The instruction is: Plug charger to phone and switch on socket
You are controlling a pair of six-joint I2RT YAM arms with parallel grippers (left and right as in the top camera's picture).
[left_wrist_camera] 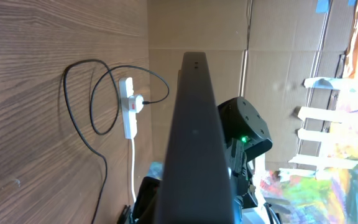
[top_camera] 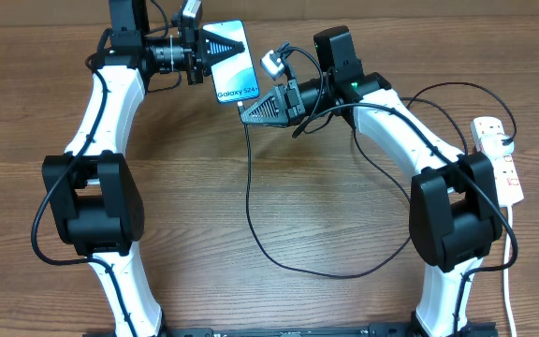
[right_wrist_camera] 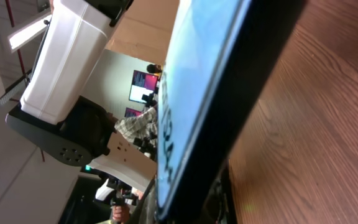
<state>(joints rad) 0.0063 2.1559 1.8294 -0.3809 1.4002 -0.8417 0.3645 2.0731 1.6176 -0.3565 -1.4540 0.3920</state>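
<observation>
The phone is lifted at the back of the table, its light-blue screen facing up, and my left gripper is shut on its far end. In the left wrist view its dark edge fills the middle. My right gripper is shut at the phone's near end, where the charger cable comes out from its tip; the connector itself is hidden. The right wrist view shows the phone screen and dark edge very close. The black cable loops over the table to the socket, a white strip at the right edge.
The socket lies on the wood with a white plug in it and its white cord running toward the table's front. The charger cable forms loops beside it. Cardboard panels stand behind the table.
</observation>
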